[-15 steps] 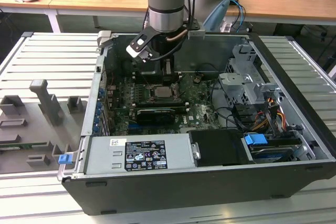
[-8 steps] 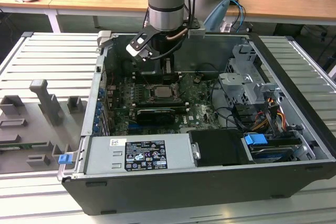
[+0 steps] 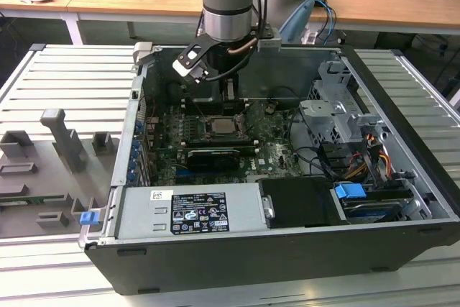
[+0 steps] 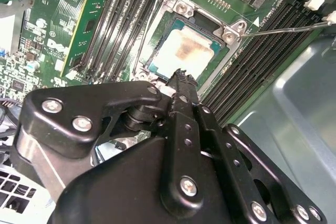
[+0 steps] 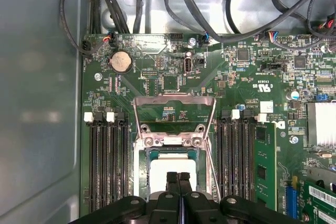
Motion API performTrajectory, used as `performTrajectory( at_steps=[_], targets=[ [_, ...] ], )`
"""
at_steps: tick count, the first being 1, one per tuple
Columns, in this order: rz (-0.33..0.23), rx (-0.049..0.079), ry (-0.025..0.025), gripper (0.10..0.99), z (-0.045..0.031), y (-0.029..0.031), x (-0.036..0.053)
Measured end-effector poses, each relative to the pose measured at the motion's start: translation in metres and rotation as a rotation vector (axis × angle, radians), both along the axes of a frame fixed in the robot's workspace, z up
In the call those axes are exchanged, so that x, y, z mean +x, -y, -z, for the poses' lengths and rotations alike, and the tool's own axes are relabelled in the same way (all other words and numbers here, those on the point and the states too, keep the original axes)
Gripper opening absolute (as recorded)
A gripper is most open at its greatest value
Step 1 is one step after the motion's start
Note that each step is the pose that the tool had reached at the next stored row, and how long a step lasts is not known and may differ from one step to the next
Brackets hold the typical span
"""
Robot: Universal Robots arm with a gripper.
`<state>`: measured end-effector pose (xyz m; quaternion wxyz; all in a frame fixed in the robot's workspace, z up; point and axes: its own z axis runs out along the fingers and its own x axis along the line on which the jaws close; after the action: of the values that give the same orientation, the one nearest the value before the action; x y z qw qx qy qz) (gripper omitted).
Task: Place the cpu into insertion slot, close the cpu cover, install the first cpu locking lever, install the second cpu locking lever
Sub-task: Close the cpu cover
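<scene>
— Over the open computer case (image 3: 251, 271), exterior view: what is logged for the arm?
— The gripper (image 3: 228, 93) is hung low above the motherboard (image 3: 277, 150), just over the socket. The cpu (image 3: 219, 126) is seen lying flat in that socket, pale top up. Nothing is carried.
— Second wrist view?
— Both fingers (image 4: 181, 93) are pressed together, with the tip of the gripper (image 4: 180, 73) just beside the near edge of the cpu (image 4: 184, 51). Contact cannot be told. The chip is seated square, with a green rim shown round it, so placing is judged done. One locking lever (image 4: 286, 25) is swung out over the memory slots (image 4: 262, 59), likely so the frame is free to move.
— First wrist view?
— Same read: the gripper (image 5: 179, 176) is closed on nothing and held over the cpu (image 5: 173, 167). The cpu cover (image 5: 174, 98) is taken to be tipped up at its hinge, on the far side of the chip from the fingers, with bare board shown through its window. That fits a socket opened for loading, though it is not fully certain. The cover is judged not yet shut and the levers not yet latched.
— Why closed fingers?
— With nothing to carry, no gap is needed. A narrow closed tip also fits between the socket parts. Judgement only.
</scene>
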<state>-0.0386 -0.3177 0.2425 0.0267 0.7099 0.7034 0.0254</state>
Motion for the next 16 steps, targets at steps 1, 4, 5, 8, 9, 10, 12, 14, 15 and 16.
performTrajectory(
  at_steps=[1, 4, 5, 8, 9, 10, 12, 14, 15, 16],
  targets=[
    [0.0, 0.0, 0.0, 0.106, -0.0002, 0.0, 0.0],
    [0.0, -0.001, 0.0, 0.106, -0.0006, 0.0, 0.0],
    [0.0, -0.001, -0.0001, 0.106, -0.0009, -0.0001, 0.0],
    [0.0, -0.001, -0.0001, 0.106, -0.002, -0.0001, 0.0],
    [0.0, -0.001, 0.0001, 0.106, -0.0023, -0.0002, 0.0],
    [0.0, -0.001, 0.0002, 0.106, -0.0023, -0.0002, 0.0],
    [0.0, -0.001, 0.0001, 0.106, -0.0027, -0.0002, 0.0],
    [0.0, -0.001, 0.0, 0.106, -0.0029, -0.0002, 0.0],
    [0.0, -0.001, 0.0, 0.106, -0.003, -0.0002, 0.0],
    [0.0, -0.002, -0.0002, 0.106, -0.0039, -0.0001, 0.0]
  ],
)
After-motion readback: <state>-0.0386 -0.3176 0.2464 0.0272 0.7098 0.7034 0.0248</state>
